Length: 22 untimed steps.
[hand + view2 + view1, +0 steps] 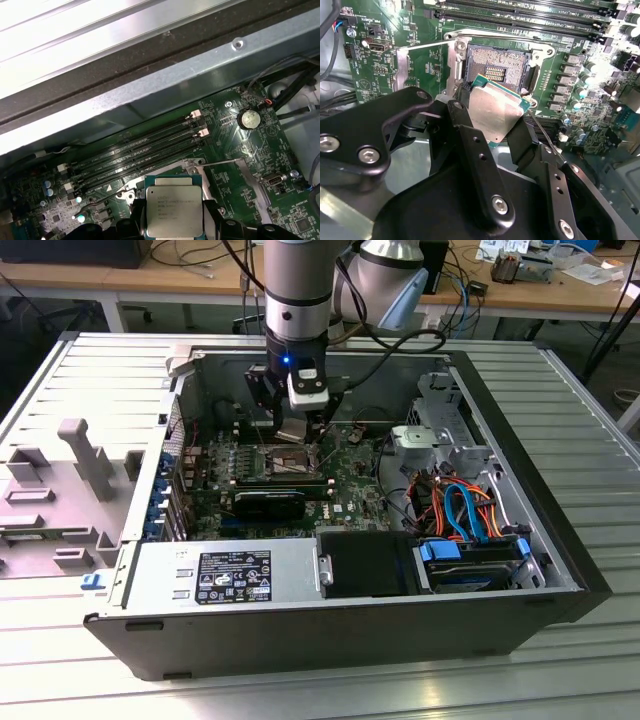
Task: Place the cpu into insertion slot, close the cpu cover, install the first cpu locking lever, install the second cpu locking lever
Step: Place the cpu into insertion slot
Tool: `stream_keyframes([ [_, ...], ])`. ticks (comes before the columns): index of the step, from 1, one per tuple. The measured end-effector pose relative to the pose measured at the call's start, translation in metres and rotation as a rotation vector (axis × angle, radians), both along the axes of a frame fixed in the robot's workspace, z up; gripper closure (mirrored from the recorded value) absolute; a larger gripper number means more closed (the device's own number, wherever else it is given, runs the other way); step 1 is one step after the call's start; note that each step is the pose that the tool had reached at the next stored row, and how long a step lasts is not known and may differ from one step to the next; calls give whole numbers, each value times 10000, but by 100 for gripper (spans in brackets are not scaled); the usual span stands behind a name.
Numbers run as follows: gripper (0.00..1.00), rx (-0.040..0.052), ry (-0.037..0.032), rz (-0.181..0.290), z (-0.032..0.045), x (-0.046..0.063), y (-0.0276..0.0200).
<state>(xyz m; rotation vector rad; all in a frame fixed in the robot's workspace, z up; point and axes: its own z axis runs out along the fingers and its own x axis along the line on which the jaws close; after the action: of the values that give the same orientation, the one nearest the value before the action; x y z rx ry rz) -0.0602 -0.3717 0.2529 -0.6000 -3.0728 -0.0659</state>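
Observation:
My gripper [292,418] hangs inside the open computer case, shut on the cpu [291,432]. In the second wrist view the cpu [495,112] is a flat grey square, tilted, with a black finger [465,107] against either side. It hovers just above the insertion slot [495,65], whose dark centre lies bare. The cpu cover [400,67] stands swung open beside the slot. A thin wire lever [540,130] runs along the slot's edge. In the first wrist view the cpu [174,206] sits over the slot's rim [192,164], with the cover [248,175] beside it.
Long black memory slots [140,150] run along one side of the socket. A black card [270,502], a silver power supply [200,575] and a drive bay with orange and blue cables [465,510] fill the case. Case walls [520,450] surround it all. A grey fixture [70,480] stands at the exterior view's left.

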Motion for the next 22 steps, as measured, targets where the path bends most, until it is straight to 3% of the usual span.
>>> stream_keyframes([
  [22, 45, 0, 0, -585, -7, 0, 0],
])
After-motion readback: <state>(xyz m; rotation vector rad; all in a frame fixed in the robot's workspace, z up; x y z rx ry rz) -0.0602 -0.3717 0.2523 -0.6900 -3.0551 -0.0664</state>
